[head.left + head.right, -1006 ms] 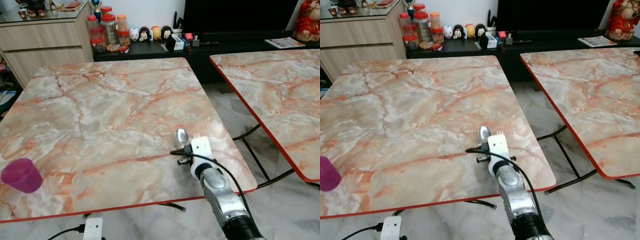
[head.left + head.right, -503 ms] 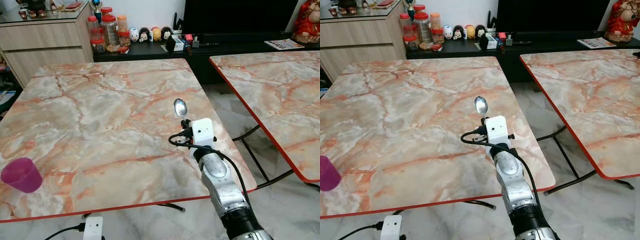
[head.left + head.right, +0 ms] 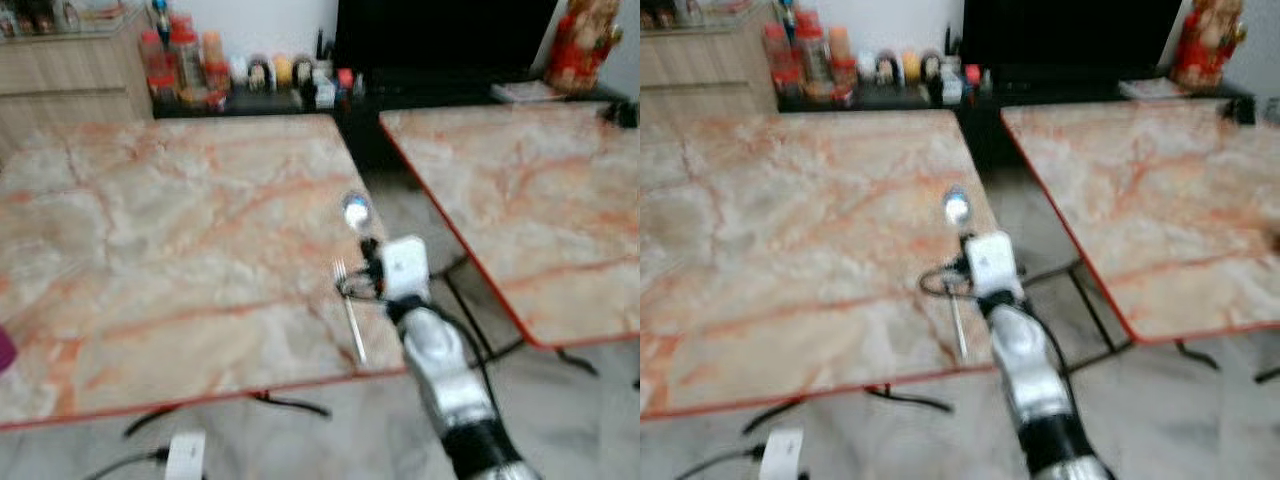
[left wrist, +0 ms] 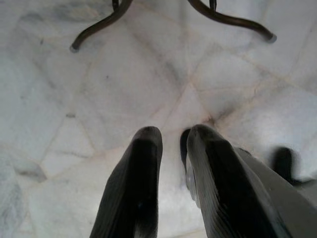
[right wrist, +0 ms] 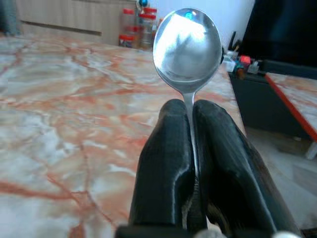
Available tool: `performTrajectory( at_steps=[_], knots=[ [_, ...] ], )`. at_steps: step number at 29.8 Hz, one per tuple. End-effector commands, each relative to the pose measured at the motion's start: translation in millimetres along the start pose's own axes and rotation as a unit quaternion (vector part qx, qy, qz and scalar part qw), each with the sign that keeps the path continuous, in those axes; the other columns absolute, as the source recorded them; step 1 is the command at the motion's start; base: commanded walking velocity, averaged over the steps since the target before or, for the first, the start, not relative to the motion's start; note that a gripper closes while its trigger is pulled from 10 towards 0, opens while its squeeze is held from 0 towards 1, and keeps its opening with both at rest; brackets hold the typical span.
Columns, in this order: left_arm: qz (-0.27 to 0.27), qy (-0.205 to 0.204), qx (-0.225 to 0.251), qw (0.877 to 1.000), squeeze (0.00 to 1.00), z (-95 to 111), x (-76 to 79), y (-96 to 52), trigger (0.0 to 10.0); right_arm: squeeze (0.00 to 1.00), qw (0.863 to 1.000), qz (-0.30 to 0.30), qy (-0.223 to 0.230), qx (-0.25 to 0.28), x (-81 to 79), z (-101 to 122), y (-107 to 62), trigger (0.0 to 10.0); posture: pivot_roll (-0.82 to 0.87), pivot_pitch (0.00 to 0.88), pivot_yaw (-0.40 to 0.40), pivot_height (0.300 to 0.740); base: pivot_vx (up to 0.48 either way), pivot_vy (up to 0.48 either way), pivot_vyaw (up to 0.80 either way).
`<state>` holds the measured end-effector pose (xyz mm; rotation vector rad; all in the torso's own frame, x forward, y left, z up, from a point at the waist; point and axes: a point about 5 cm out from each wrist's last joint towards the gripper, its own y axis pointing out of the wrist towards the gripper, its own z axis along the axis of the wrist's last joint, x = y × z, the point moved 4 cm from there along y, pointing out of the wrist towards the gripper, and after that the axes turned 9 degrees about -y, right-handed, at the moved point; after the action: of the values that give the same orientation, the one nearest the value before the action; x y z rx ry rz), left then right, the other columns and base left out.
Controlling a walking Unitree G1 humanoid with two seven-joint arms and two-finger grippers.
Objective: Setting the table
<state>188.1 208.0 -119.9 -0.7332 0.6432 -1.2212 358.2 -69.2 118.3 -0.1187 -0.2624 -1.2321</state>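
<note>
Spoon (image 5: pixel 187 45) is clamped by its handle between the black fingers (image 5: pixel 166 163) of our right hand (image 5: pixel 190 148), bowl raised above the marble counter (image 3: pixel 150 230) near its right edge. Fork (image 3: pixel 349 315) lies flat on the counter just beside that hand, close to the near right corner. Our left hand (image 4: pixel 171 148) hangs over the floor (image 4: pixel 99 89), fingers nearly together, holding nothing.

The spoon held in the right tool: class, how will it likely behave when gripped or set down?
The spoon looks like polished metal, so probably stiff and light, and perhaps slippery. The right tool pinches only its thin handle, so it might pivot. Its rounded bowl could rock on the marble table.
</note>
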Motion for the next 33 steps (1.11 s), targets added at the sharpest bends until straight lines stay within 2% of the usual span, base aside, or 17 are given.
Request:
performTrajectory(
  at_steps=[1,16,27,32,33],
  knots=[
    [-0.006,0.005,-0.009,1.0,0.0,-3.7,5.4,-0.3,10.0,0.0,1.0,-0.012,-0.008,0.017,10.3,7.8,0.4,10.0,-0.03,0.0,-0.015,0.732,0.0,-0.48,0.0],
    [-0.009,0.012,-0.009,1.0,0.0,-2.5,5.5,0.0,10.0,0.0,1.0,-0.007,-0.004,0.026,9.8,5.1,-4.7,10.0,-0.04,0.0,-0.014,0.732,0.0,-0.48,0.0],
    [-0.008,0.013,-0.009,1.0,0.0,-3.2,3.8,-0.2,10.0,0.0,1.0,0.0,-0.012,-0.022,8.6,-29.4,-17.6,10.0,-0.03,0.0,-0.012,0.732,0.0,-0.48,0.0],
    [-0.007,0.013,-0.009,1.0,0.0,-3.3,3.8,-0.2,10.0,0.0,1.0,0.001,-0.012,-0.027,8.6,-33.4,-19.5,10.0,-0.03,0.0,-0.012,0.732,0.0,-0.48,0.0],
    [-0.007,0.012,-0.01,1.0,0.0,-4.0,3.7,-0.4,10.0,0.0,0.999,0.0,-0.011,-0.039,9.3,-41.7,-22.9,10.0,-0.03,0.0,-0.011,0.732,0.0,-0.48,0.0]
  ],
)
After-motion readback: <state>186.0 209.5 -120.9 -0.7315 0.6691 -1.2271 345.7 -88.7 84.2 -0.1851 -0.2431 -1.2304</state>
